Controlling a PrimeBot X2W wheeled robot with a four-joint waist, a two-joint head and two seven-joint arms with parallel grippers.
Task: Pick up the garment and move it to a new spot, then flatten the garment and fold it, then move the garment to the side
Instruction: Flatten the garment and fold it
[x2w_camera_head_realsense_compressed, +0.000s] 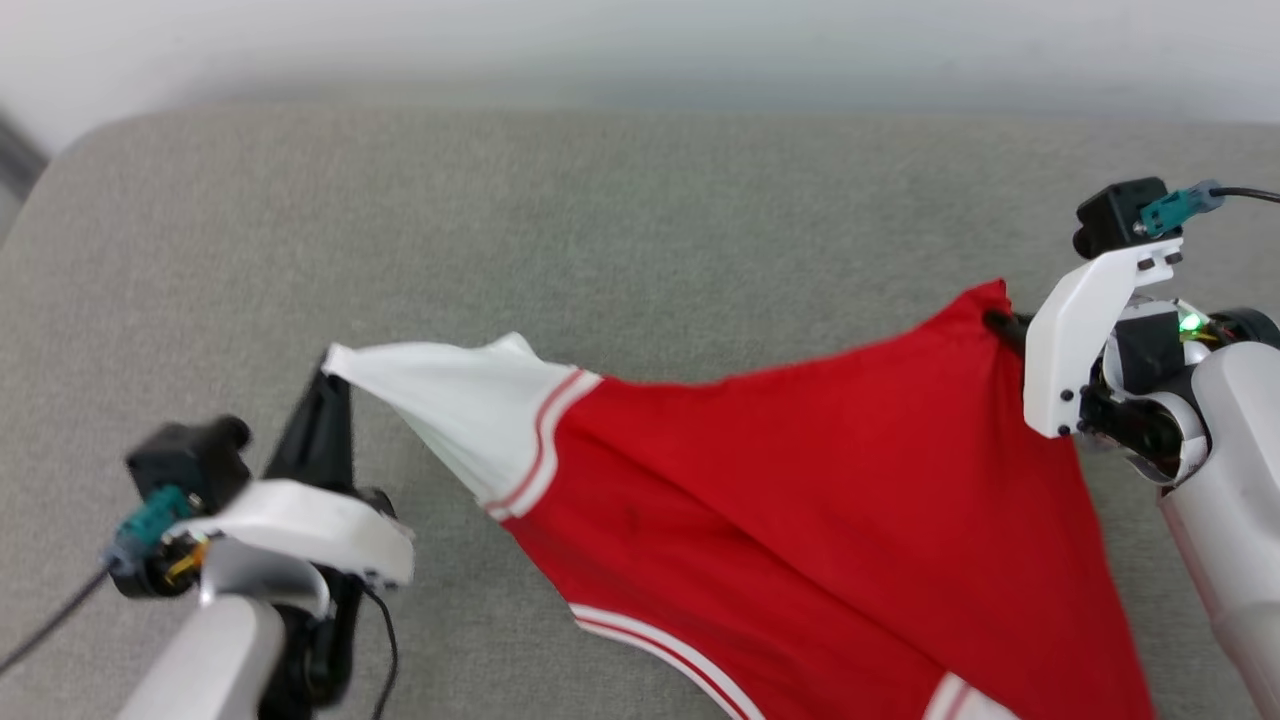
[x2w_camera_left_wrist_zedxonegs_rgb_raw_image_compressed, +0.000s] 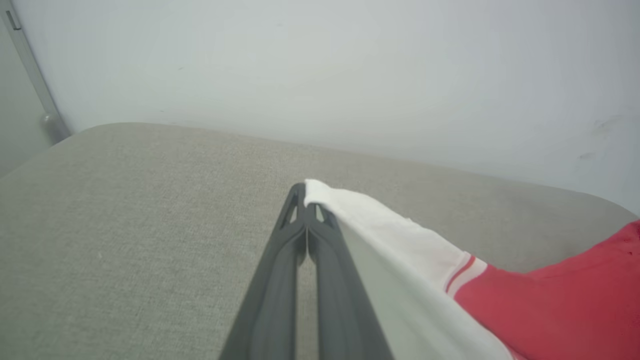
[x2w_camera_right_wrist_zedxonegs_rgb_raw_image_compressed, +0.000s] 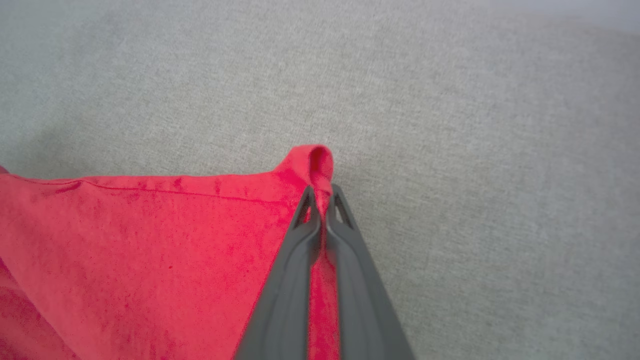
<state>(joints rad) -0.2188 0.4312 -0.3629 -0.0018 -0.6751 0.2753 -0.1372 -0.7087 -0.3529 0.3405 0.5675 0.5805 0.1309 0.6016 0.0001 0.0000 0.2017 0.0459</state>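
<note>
A red garment (x2w_camera_head_realsense_compressed: 800, 480) is stretching above a cushion (x2w_camera_head_realsense_compressed: 600, 220). The left gripper (x2w_camera_head_realsense_compressed: 325, 372) is pinching its white sleeve tight over the cushion's left; the right gripper (x2w_camera_head_realsense_compressed: 997, 322) is clamping a red corner over its right.

The garment (x2w_camera_head_realsense_compressed: 800, 500) stretches over the cushion (x2w_camera_head_realsense_compressed: 600, 220) between the jaws of the left gripper (x2w_camera_head_realsense_compressed: 325, 373) and right gripper (x2w_camera_head_realsense_compressed: 996, 322).
</note>
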